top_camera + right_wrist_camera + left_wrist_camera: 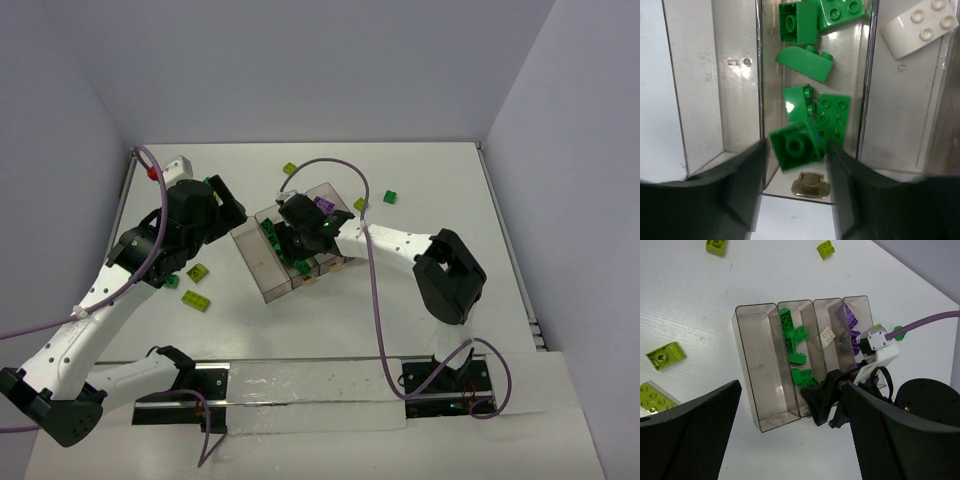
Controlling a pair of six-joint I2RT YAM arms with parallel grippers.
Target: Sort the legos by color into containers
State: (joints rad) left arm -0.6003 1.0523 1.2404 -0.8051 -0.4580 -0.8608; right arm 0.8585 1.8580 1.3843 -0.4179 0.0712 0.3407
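white table [430, 190]: right hand [796, 148] above tray compartment [771, 95], green lego [793, 149] between its fingers [747, 172], grip unclear.

The left arm [75, 333] and right arm [395, 243] share white perforated shells between bulky black joint housings, each trailed by a lilac cable [373, 290]. Black base plates [445, 380] sit at the near edge of the white tabletop [430, 180]. The left gripper [792, 390] has broad black fingers [690, 440] with a fine mesh texture.

Bright, even light; soft shadows
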